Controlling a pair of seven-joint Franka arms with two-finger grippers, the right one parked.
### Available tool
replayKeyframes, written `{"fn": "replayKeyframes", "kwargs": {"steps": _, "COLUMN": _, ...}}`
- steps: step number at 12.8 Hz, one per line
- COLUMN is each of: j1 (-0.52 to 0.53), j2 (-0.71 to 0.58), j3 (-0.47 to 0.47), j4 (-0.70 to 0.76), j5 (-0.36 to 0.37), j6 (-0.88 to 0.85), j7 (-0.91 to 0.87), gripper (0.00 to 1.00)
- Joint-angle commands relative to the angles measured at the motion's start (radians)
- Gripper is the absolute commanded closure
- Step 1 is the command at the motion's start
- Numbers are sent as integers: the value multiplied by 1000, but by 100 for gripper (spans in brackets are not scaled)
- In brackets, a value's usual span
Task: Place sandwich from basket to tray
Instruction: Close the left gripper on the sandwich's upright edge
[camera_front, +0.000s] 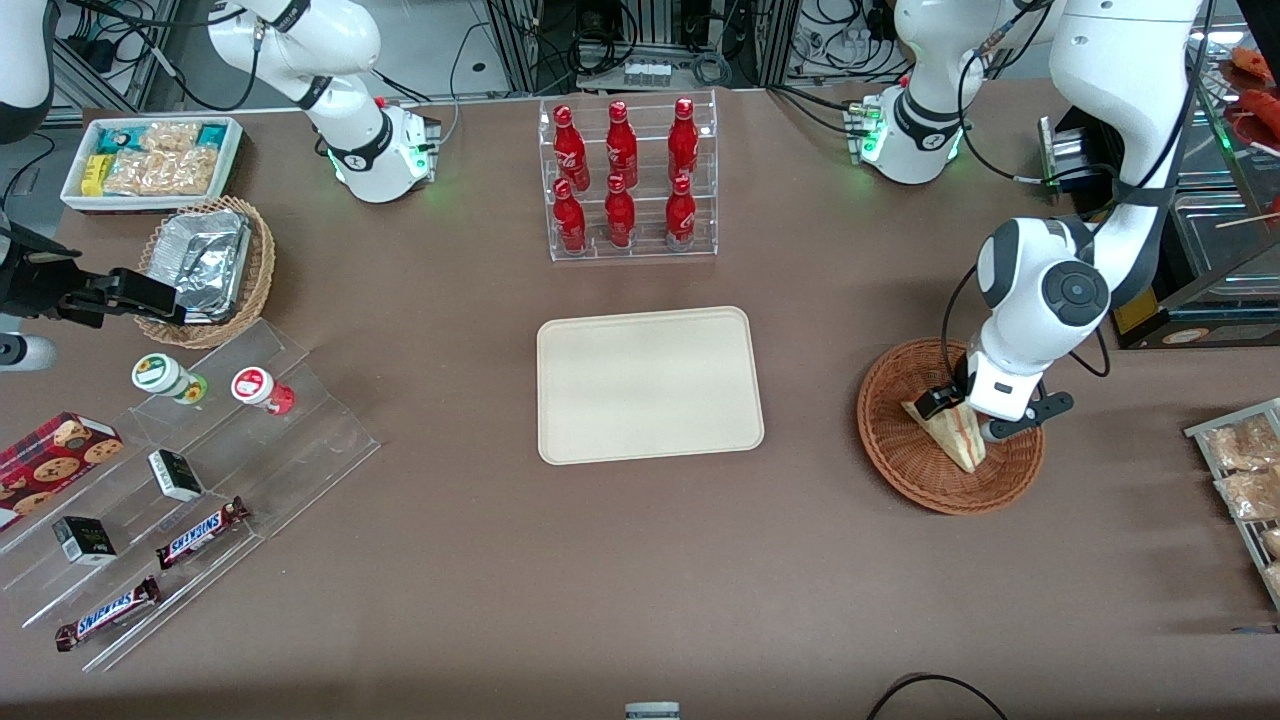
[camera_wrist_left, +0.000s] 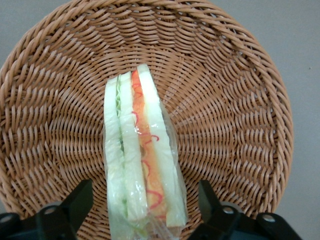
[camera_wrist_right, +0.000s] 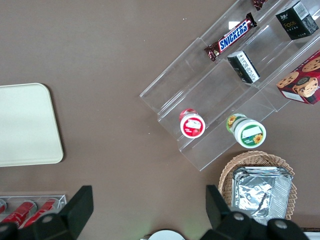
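The clear-wrapped sandwich (camera_front: 950, 432) (camera_wrist_left: 141, 160) lies in the reddish-brown wicker basket (camera_front: 900, 455) (camera_wrist_left: 235, 100), toward the working arm's end of the table. My gripper (camera_front: 968, 412) (camera_wrist_left: 145, 210) hangs low over the basket, open, with one black finger (camera_wrist_left: 77, 202) on each side of the wedge and a gap between each finger and the wrap. Red, orange and green filling shows along the cut edge facing the wrist camera. The cream tray (camera_front: 648, 385) (camera_wrist_right: 25, 125) lies flat at the table's middle with nothing on it.
A clear rack of red bottles (camera_front: 628, 180) stands farther from the front camera than the tray. Snack packets on a wire rack (camera_front: 1245, 470) lie at the working arm's table edge. A stepped acrylic shelf (camera_front: 190, 470) with snacks and a foil-lined basket (camera_front: 205, 265) sit toward the parked arm's end.
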Motion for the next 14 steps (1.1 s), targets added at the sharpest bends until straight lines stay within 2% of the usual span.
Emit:
{"fn": "replayKeyframes", "kwargs": {"steps": 1, "j1": -1, "j2": 4, "j3": 1, "j4": -2, "j5": 11, "j6": 23, "j7": -25, "gripper": 70}}
{"fn": "replayKeyframes", "kwargs": {"steps": 3, "j1": -1, "j2": 1, "j3": 1, "j4": 7, "j5": 11, "j6": 20, "j7": -22, "gripper": 86}}
{"fn": "replayKeyframes", "kwargs": {"steps": 7, "j1": -2, "j2": -48, "j3": 1, "j4": 38, "j5": 11, "j6": -42, "j7": -17, "gripper": 87}}
{"fn": "replayKeyframes", "kwargs": {"steps": 11, "j1": -34, "j2": -107, "j3": -20, "j4": 202, "j5": 15, "j6": -361, "j7": -8, "gripper": 86}}
{"fn": "replayKeyframes", "kwargs": {"steps": 14, "j1": -154, "j2": -88, "j3": -22, "j4": 378, "j5": 15, "j6": -568, "j7": -37, "gripper": 86}}
